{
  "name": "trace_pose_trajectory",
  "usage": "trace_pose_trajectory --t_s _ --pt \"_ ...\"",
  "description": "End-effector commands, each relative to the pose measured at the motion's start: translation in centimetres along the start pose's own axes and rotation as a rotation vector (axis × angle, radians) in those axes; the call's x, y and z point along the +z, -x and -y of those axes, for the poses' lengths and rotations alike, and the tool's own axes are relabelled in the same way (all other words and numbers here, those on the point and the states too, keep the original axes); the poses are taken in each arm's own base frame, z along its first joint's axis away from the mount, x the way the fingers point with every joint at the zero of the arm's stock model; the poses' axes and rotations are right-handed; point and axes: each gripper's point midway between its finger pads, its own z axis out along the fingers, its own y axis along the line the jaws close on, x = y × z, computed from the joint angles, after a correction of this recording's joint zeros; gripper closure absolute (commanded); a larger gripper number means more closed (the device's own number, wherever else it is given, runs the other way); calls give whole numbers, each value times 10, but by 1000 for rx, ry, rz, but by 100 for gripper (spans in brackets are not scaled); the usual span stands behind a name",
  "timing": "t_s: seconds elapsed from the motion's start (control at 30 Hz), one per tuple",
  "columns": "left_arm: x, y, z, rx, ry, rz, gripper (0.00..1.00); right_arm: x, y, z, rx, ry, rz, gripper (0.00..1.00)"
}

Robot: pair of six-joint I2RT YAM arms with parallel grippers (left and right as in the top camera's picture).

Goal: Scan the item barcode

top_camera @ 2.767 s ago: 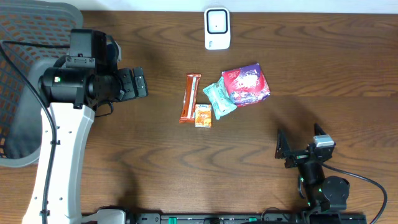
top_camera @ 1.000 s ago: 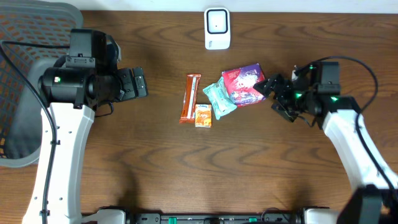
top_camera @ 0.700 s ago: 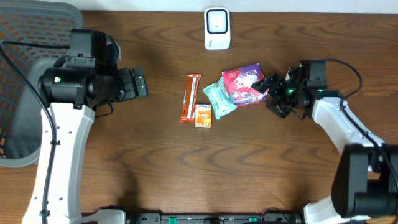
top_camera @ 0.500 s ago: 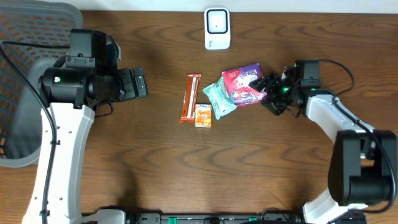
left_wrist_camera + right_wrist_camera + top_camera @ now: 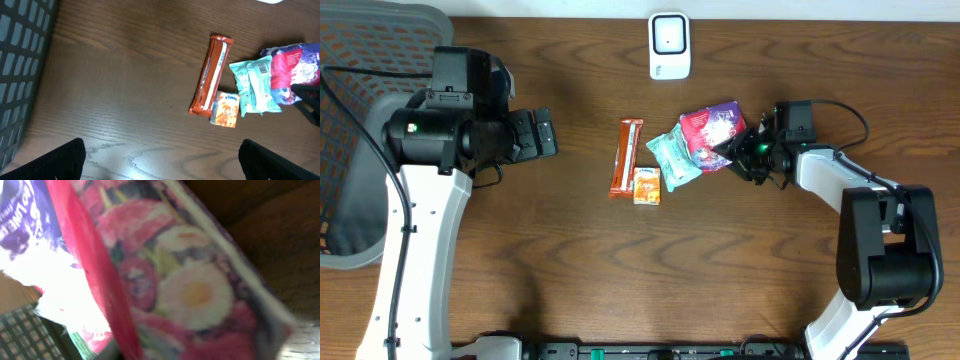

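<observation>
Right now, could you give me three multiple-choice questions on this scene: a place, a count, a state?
1. Where is the white scanner? A. alone, beyond the packets B. between two packets C. in a gripper
2. How many packets are there? A. two B. four C. six
3. The left gripper is: A. open, empty B. shut on a packet C. shut on the scanner
Answers: 1 A, it stands apart from the group. 2 B: orange bar, small orange packet, teal packet, red packet. 3 A, its fingers stand wide apart with nothing between.
</observation>
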Motion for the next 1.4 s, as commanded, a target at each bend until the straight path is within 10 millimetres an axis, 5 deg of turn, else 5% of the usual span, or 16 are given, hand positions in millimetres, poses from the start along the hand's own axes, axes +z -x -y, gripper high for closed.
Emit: trace_pose_trajectory --t_s 0.0,0.2,0.4,0.67,1.07,1.2,1.23,1.27,1.37 --pt "0 1 -2 -1 8 0 2 -8 6 2 -87 -25 33 99" --pt "0 1 -2 -1 8 0 2 -53 10 -33 -415 20 100 99" --pt "0 1 -2 -1 8 0 2 -101 -13 -59 -851 12 135 99" --pt "0 1 -2 -1 8 0 2 -115 -54 -36 -1122 -46 -17 99" --pt "0 1 -2 -1 8 0 2 -119 -42 -10 -1122 -176 -26 99" --pt "0 1 -2 -1 8 0 2 -120 -44 -5 -1091 -191 -39 52" --pt "0 1 -2 -1 8 0 2 -120 -44 -4 -1074 -197 -36 32" --pt "0 1 -2 -1 8 0 2 -121 -41 -2 -1046 -215 -25 1" --pt "0 1 -2 -1 8 0 2 -123 -30 4 -956 -281 18 1"
